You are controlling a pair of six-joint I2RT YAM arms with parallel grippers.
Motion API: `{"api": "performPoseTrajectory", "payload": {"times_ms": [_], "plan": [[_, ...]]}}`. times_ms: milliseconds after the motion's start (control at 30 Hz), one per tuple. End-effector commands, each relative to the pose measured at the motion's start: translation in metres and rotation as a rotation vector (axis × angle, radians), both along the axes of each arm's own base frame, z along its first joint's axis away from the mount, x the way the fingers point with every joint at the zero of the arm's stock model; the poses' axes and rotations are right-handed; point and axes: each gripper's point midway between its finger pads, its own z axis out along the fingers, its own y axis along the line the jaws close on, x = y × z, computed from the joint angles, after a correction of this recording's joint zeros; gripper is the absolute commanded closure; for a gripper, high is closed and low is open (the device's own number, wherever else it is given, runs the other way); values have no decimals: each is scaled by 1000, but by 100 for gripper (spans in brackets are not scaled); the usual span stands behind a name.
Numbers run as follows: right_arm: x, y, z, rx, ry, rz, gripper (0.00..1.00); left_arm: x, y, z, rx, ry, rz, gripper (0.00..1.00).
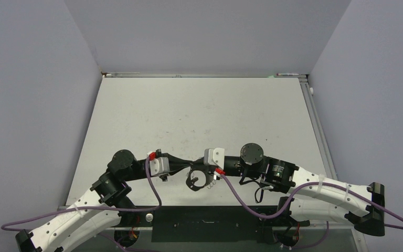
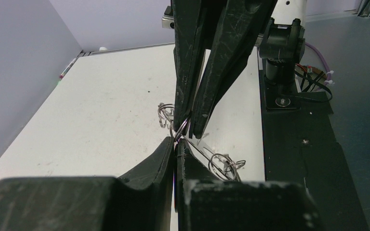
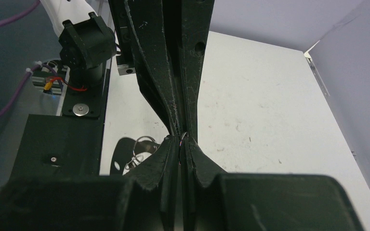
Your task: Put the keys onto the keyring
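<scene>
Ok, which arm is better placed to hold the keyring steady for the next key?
Right, probably: left gripper and right gripper both pinch the keyring, but it hangs mostly under the right one.

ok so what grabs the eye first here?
The left end effector and right end effector meet tip to tip over the table near its front edge, mid-frame in the top view. Both are pinched shut on the thin keyring, with small wire loops showing beside the tips.
</scene>
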Motion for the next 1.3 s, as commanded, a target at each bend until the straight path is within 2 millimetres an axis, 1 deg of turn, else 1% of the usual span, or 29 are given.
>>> {"api": "performPoseTrajectory", "payload": {"times_ms": [0,200,300,433,533,600,667,767,867,1033,1167,1233,1267], "plan": [[-18,11,24,117,9,100,95,1,1,27,-66,-64,5,100],[-19,12,19,112,17,101,95,-3,1,29,-76,-71,-12,99],[-18,12,19,110,16,98,95,-4,2,30,-83,-77,-13,94],[-18,11,20,111,16,96,95,-6,2,32,-94,-84,-23,79],[-18,12,21,113,14,98,95,-8,2,32,-97,-86,-31,77],[-18,13,20,112,17,99,95,-9,2,33,-98,-86,-37,78],[-18,13,20,112,19,101,95,-10,2,33,-100,-89,-43,81],[-18,14,19,110,20,103,95,-11,2,34,-102,-93,-44,92],[-18,15,17,106,23,104,95,-13,2,35,-106,-96,-52,100],[-17,16,15,98,22,101,95,-15,2,35,-107,-96,-63,100],[-11,14,14,76,14,65,95,-12,2,35,-108,-94,-46,100],[-3,11,16,63,6,20,91,-7,3,35,-103,-91,-22,100],[1,9,16,54,3,-2,87,-5,3,34,-97,-87,-9,100]]}}
